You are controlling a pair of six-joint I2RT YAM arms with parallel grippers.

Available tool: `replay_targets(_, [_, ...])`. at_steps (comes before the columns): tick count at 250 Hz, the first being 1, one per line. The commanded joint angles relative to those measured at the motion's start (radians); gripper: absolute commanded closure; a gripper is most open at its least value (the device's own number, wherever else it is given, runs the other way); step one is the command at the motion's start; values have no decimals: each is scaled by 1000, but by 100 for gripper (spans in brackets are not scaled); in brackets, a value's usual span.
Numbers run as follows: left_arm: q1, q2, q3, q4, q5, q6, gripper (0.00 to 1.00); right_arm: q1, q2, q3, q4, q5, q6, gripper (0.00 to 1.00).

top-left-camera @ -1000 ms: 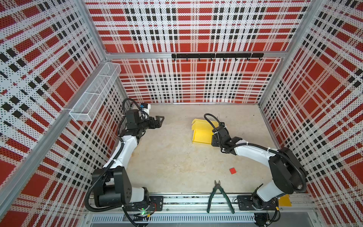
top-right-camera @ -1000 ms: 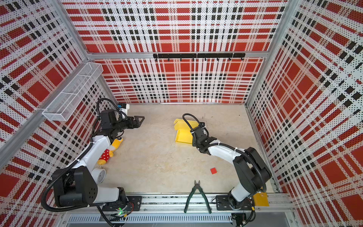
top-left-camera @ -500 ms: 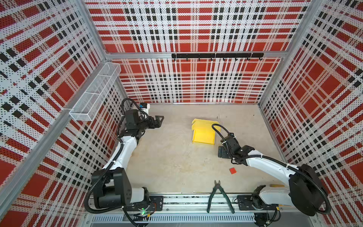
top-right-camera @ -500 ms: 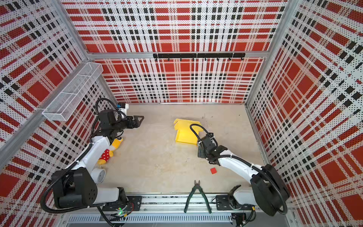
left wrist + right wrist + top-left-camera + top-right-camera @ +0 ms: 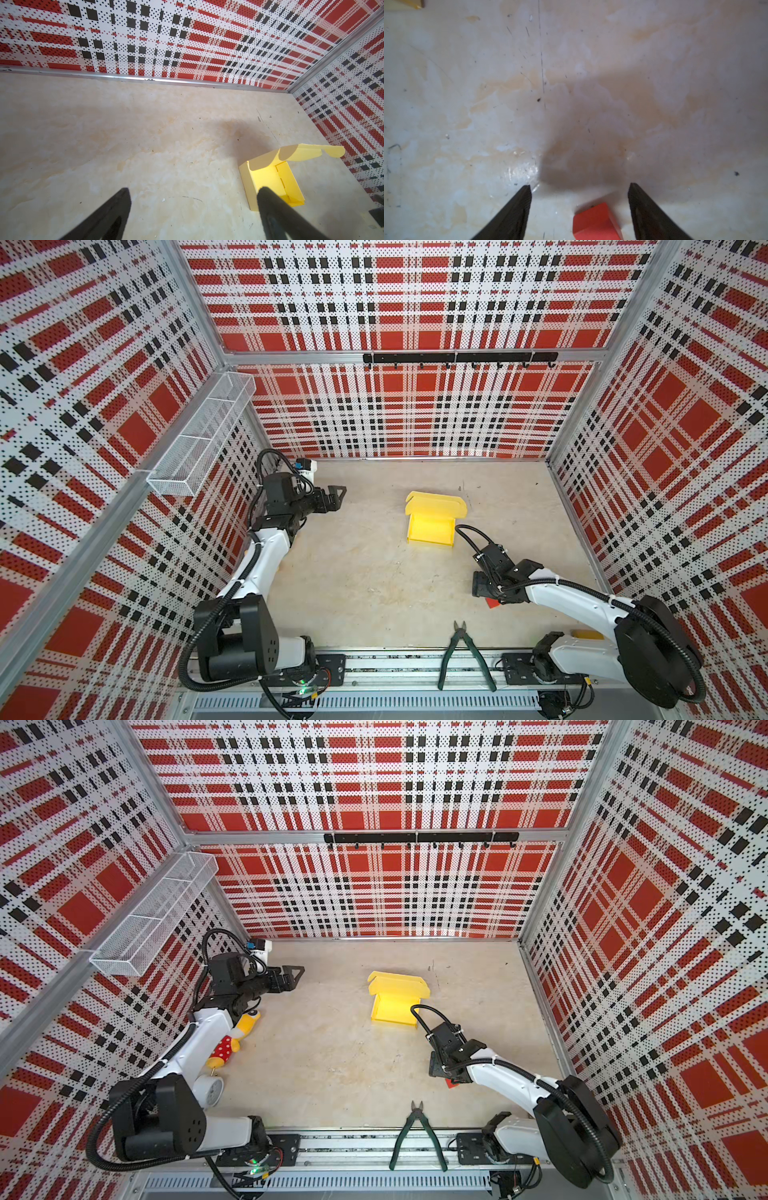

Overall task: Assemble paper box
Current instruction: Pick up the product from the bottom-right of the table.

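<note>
The paper box [image 5: 430, 529] is seen on the table [image 5: 365, 572] towards the back and right of centre, well apart from both arms. Its walls are raised into a shallow tray and its lid [image 5: 299, 152], with rounded ears at the ends, is standing open along the far edge. The left gripper [image 5: 194, 190] is held wide open and empty at the back left, pointed across the table towards the box. The right gripper [image 5: 579, 186] is held low near the front right with its jaws parted. Nothing is gripped by it, although a small red block [image 5: 596, 222] is lying on the table between its fingers. The tray appears to be formed, but picking up the red block is judged to be the step in hand. The red block should be grasped by the right gripper, and the pliers [image 5: 465, 651] should be avoided when the right arm is brought back. The tray would best be steadied against a side wall by one gripper, since light card is likely to slide when pushed. The lid should be pressed down near its fold, gently, and the ears guided inside the walls so that they are not crushed on top.
</note>
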State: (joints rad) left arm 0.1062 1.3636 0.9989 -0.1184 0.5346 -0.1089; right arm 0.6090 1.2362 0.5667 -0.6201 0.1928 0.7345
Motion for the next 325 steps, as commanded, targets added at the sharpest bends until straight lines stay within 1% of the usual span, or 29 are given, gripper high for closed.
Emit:
replay_targets(1, [22,-23,-8,26,-2,-9,2,-4,-36,-30,-24,-41,29,30])
replay_targets(19, [23,-21,-6,26,3,-11,2,-3,-43,-39,-37,-52,26,36])
replay_targets(36, [22,-19,-5,27,4,-12,2,-3,-53,-41,-33,-70,13,45])
replay_targets(83, [23,-24,-7,27,4,-10,2,-4,-54,-33,-47,-79,13,56])
replay_targets(136, [25,-29,-12,29,2,-11,2,-3,-36,-26,-49,-90,17,57])
replay_targets(172, [28,-31,-10,29,2,-11,2,0,-9,-17,-49,-84,18,62])
replay_targets(202, [29,-36,-16,29,1,-9,2,3,19,-9,-45,-86,10,68])
replay_targets(227, [35,-37,-12,30,3,-12,2,8,26,0,-53,-83,11,72])
replay_targets(258, [36,-43,-19,33,0,-9,1,7,22,5,-59,-80,9,74])
replay_targets(305, [47,-48,-19,34,0,-13,1,9,11,48,-73,-77,-2,74])
replay_targets(325, [48,-47,-23,37,1,-11,1,13,8,77,-66,-75,-18,76])
